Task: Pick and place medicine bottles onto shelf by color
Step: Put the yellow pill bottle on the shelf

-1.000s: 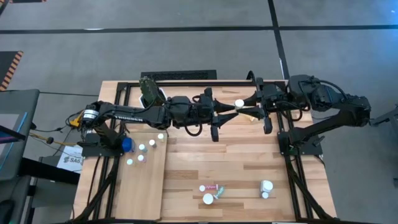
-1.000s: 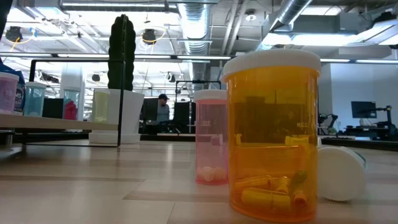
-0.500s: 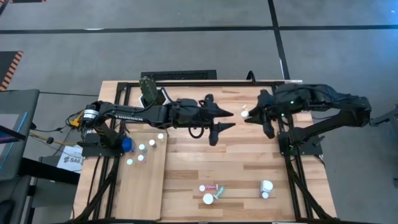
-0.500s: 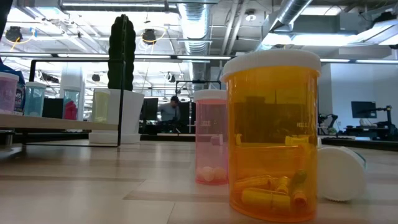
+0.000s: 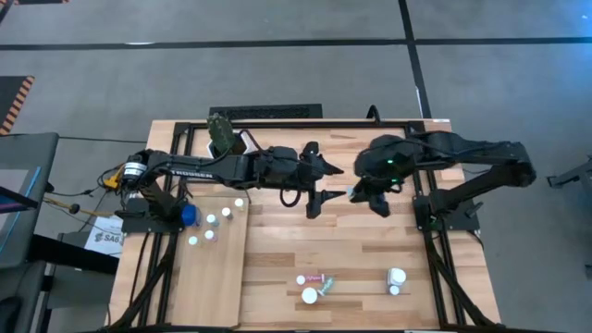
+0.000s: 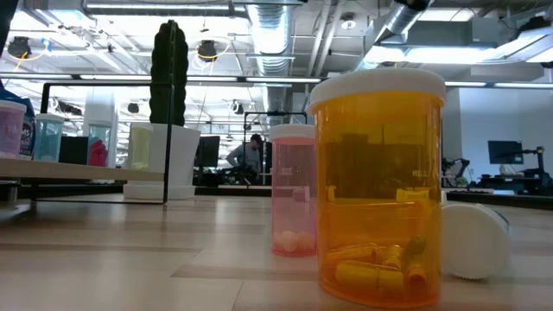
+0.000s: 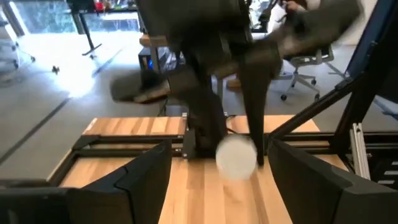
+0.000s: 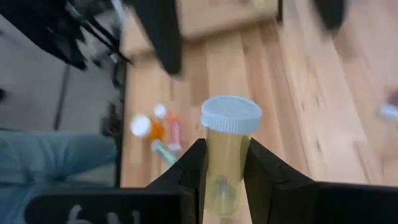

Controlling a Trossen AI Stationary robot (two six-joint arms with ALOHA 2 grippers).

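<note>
Seen from above, the bottle [image 5: 352, 192] in the right gripper [image 5: 355, 192] is only a pale speck under the dark wrist; the right wrist view shows it better, a pale yellowish medicine bottle [image 8: 227, 155] with a white cap, pinched between the two fingers [image 8: 189, 171] above the middle of the plank tabletop [image 5: 370, 250]. The left gripper [image 5: 326, 182] faces it just beside, jaws spread wide and holding nothing; its own camera sees the white cap [image 7: 236, 157] as a blurred disc. On the pale shelf [image 5: 208, 277] at the table's left stand several small bottles [image 5: 212, 220], their colours too small to read from above. Near the front edge lie a pink bottle [image 5: 314, 277], a teal-green one and a white-capped amber one [image 5: 397, 277]. At table height an amber bottle [image 6: 378, 186] fills the picture, a pink one [image 6: 294, 190] behind it, with an office, ceiling ducts and a distant person [image 6: 246, 155] beyond.
</note>
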